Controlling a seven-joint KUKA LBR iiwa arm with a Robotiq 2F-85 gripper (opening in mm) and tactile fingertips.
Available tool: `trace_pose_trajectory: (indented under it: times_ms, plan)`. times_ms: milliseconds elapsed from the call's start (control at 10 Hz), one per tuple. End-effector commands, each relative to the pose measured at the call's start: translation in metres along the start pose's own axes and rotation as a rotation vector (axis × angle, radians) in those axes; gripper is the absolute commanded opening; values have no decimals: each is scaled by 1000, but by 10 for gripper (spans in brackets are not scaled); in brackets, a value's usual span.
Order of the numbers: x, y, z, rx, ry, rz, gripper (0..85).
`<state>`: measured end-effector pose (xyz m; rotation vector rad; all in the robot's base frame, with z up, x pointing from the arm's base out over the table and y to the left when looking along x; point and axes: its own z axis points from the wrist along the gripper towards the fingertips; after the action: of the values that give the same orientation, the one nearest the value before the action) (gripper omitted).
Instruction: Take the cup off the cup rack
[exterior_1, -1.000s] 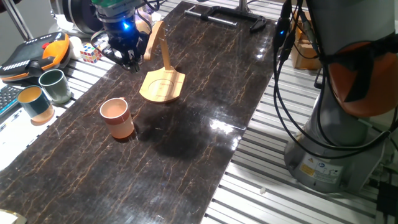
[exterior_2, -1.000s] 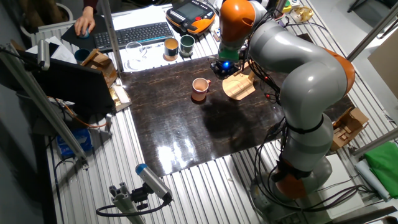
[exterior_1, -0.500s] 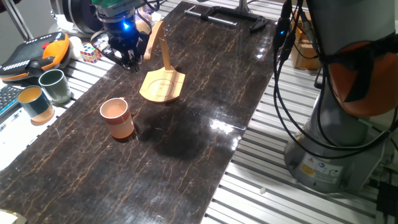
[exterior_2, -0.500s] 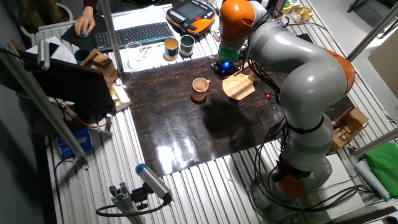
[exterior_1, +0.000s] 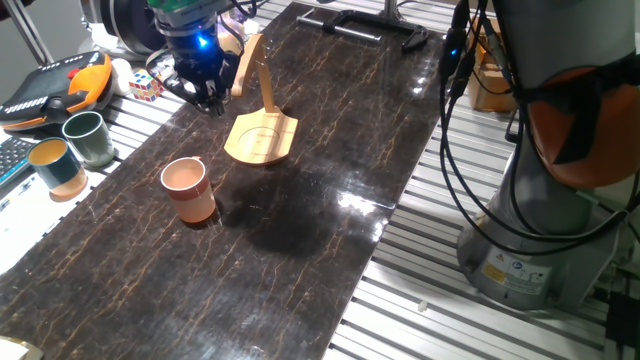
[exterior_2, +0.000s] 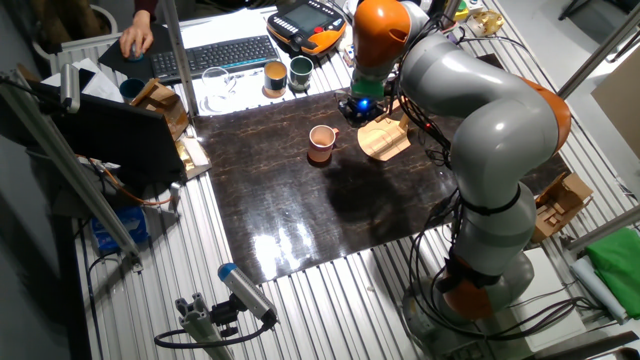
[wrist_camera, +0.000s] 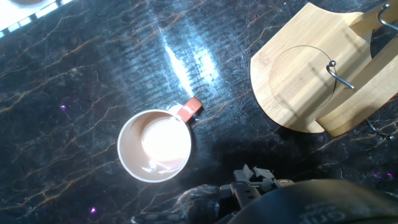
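Note:
The salmon-pink cup (exterior_1: 187, 190) (exterior_2: 321, 143) stands upright on the dark table, apart from the cup rack, with nothing touching it. From the hand view I look straight down into the cup (wrist_camera: 155, 145), with its small handle pointing toward the rack. The light wooden cup rack (exterior_1: 262, 138) (exterior_2: 385, 140) (wrist_camera: 305, 81) rests on its flat base, its curved arm bare. My gripper (exterior_1: 207, 100) (exterior_2: 355, 108) hovers high by the table's edge, just beside the rack's arm and beyond the cup. Its fingers are shut and hold nothing.
Off the table's side stand a dark green cup (exterior_1: 88, 137) and a teal cup (exterior_1: 55, 165). Near them lie an orange teach pendant (exterior_1: 55, 85) and a colour cube (exterior_1: 145, 85). A black clamp (exterior_1: 370, 25) sits at the far end. The robot's base (exterior_1: 540, 230) flanks the table.

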<state>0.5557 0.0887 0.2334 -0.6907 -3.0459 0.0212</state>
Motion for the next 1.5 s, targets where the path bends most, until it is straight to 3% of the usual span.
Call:
trace_pose_trajectory:
  times_ms: [0,1400]
  plan:
    - [0,0,0,0,0,0,7]
    - [-3,3,1,6,-1,5,7]
